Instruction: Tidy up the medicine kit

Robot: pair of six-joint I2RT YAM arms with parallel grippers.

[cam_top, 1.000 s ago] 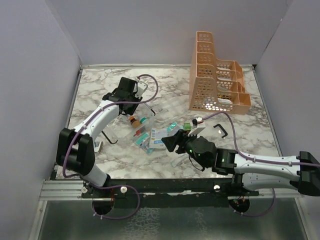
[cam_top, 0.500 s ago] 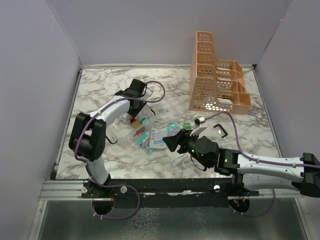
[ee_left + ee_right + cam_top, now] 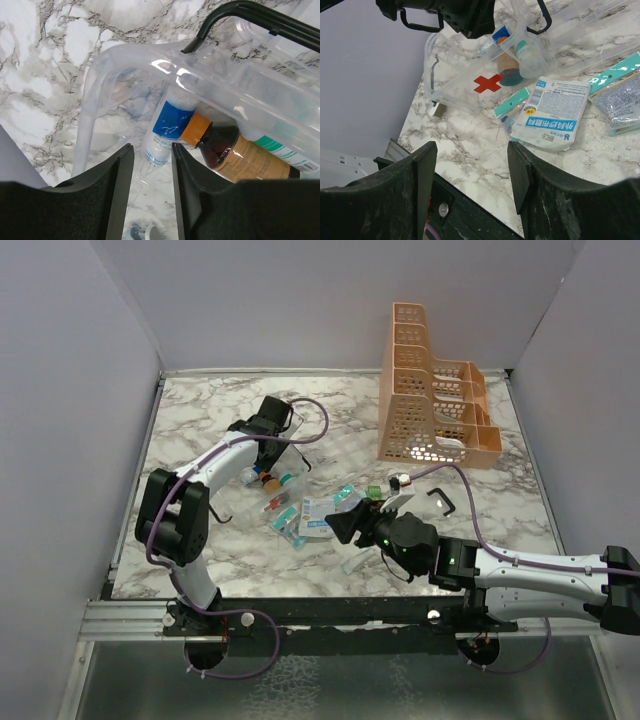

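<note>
The clear medicine kit box (image 3: 243, 478), with a red cross (image 3: 487, 83), lies left of centre. It holds a brown bottle (image 3: 240, 155), a white bottle with a blue label (image 3: 167, 125) and a white tube. My left gripper (image 3: 272, 430) is at the box's far side. Its jaws stand narrowly apart, above the blue-labelled bottle. My right gripper (image 3: 340, 525) hovers open and empty over the table, near a white-and-blue packet (image 3: 552, 112) and teal packets (image 3: 615, 75).
An orange mesh rack (image 3: 430, 400) stands at the back right. A black clip (image 3: 440, 502) and a small green item (image 3: 372, 492) lie right of the packets. Grey walls close in both sides.
My left arm swung its elbow to the right while its gripper lowered slightly over the box. The box has stayed in place. My right gripper has barely moved.
</note>
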